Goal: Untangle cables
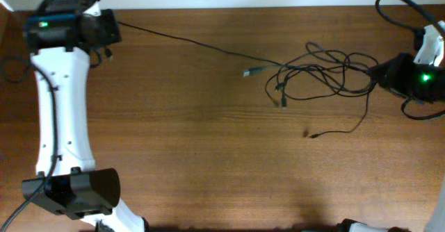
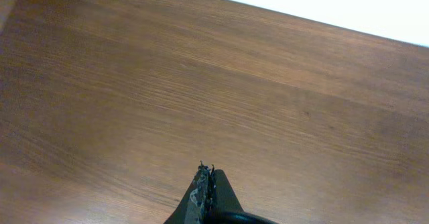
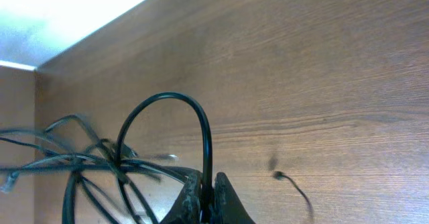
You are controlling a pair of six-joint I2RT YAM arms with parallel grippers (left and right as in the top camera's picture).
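Note:
The cables (image 1: 320,72) hang knotted above the wooden table at the right, a silvery plug (image 1: 250,71) sticking out on the left. One thin strand (image 1: 195,43) runs straight from the knot to my left gripper (image 1: 117,26) at the far left, which is shut on it. The left wrist view shows those fingertips (image 2: 205,170) pressed together above bare wood. My right gripper (image 1: 379,72) sits at the knot's right edge. It (image 3: 207,180) is shut on a cable loop (image 3: 175,98) that arches up from between its fingers. A loose end (image 3: 278,176) hangs to the right.
A separate strand trails toward the table front and ends in a small plug (image 1: 311,134). My left arm's white links (image 1: 59,100) and base (image 1: 69,190) take up the left side. Thicker robot cables (image 1: 396,6) loop at the right rear corner.

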